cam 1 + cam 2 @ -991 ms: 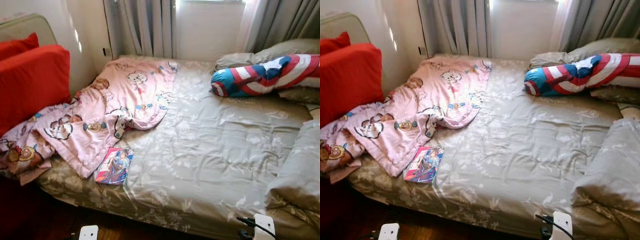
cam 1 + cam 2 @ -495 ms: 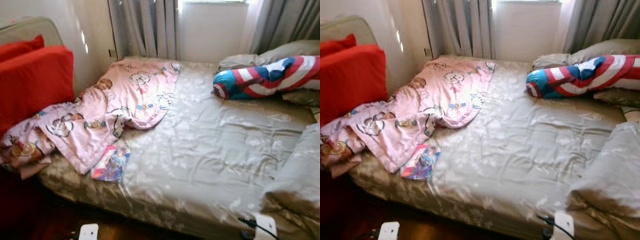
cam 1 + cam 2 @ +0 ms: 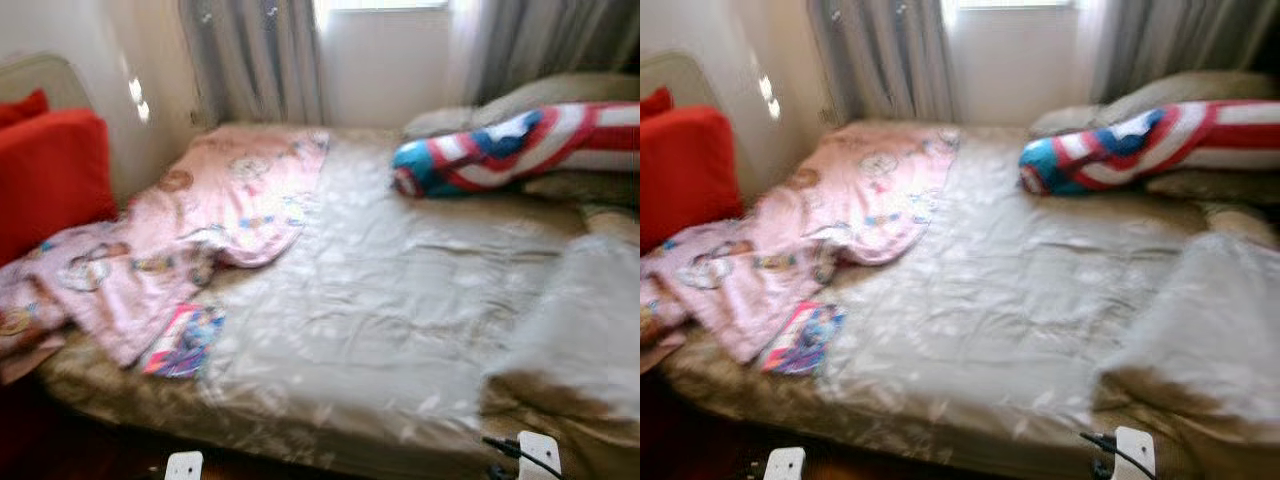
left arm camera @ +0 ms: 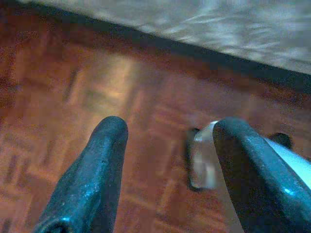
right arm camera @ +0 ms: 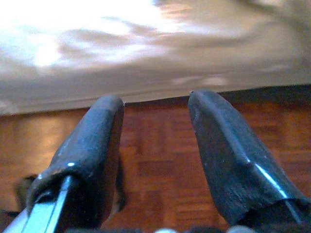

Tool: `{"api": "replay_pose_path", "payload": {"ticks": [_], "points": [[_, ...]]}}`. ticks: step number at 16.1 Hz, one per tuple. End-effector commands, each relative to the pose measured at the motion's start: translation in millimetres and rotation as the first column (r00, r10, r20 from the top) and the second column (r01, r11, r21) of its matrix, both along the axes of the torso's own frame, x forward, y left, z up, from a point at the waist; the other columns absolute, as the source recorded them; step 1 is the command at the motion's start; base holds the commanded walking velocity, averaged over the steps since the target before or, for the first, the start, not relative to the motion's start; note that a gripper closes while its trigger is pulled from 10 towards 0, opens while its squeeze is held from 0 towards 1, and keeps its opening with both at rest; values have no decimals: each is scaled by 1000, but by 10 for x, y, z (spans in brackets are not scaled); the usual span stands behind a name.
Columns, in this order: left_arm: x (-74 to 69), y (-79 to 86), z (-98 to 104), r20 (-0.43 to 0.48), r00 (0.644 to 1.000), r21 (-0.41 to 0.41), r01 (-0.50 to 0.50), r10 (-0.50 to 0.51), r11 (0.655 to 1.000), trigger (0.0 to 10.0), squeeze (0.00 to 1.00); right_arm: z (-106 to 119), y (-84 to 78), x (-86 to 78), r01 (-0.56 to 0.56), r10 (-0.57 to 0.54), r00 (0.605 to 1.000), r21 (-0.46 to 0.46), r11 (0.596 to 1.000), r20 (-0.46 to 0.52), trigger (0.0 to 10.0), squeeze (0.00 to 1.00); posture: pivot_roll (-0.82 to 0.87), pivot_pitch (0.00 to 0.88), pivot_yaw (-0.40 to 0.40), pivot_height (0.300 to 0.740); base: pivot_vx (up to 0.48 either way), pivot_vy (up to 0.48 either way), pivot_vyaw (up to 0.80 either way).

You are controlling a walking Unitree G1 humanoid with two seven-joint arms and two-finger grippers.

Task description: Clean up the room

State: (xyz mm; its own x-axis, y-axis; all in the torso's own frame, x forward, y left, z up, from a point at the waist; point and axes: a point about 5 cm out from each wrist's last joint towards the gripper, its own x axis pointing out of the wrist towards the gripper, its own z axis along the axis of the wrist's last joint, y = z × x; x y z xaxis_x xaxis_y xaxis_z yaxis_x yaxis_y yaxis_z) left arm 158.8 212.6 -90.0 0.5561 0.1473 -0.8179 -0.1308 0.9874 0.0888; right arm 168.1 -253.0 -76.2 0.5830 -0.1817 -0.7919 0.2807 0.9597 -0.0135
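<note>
**Now: Bed Ahead, Nothing in Hand**

Now, start at your feet: both arms hang low over the wooden floor (image 4: 97, 97). Your left gripper (image 4: 167, 145) has its fingers spread wide with nothing between them; your right gripper (image 5: 155, 136) is likewise parted and empty.

On the bed (image 3: 380, 300), at about 11 o'clock near the front edge, lies a colourful book (image 3: 185, 342), partly tucked under the pink blanket (image 3: 200, 220). I judge the book light, thin and slippery on the sheet; pinch its free edge. The blanket is soft and floppy; gather a corner. At 1 o'clock, farther back, a striped bolster (image 3: 510, 145) rests against the pillows (image 3: 560, 90). The picture is blurred.
</note>
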Motion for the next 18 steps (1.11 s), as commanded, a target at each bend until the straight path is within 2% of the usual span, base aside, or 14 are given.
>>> {"api": "replay_pose_path", "payload": {"ticks": [1,2,14,18], "points": [[-20,81,6,-9,1000,18,-10,10,1000,10000,0,-30,66,-20,-1,1,1000,20,1000,-9,10000,0,-21,0,8,740,0,-289,-731],[-20,80,6,-9,1000,18,-10,10,1000,10000,0,-29,66,-19,0,1,1000,20,1000,-8,10000,0,-21,0,7,740,0,-289,-731],[-14,74,7,-7,1000,17,-12,12,1000,10000,0,-22,59,-11,9,-10,1000,20,1000,1,10000,0,-20,0,5,740,0,-287,0],[-15,75,7,-7,1000,17,-12,12,1000,10000,0,-25,64,-14,13,-13,1000,28,1000,1,10000,0,-22,0,5,740,0,-287,-744]]}}
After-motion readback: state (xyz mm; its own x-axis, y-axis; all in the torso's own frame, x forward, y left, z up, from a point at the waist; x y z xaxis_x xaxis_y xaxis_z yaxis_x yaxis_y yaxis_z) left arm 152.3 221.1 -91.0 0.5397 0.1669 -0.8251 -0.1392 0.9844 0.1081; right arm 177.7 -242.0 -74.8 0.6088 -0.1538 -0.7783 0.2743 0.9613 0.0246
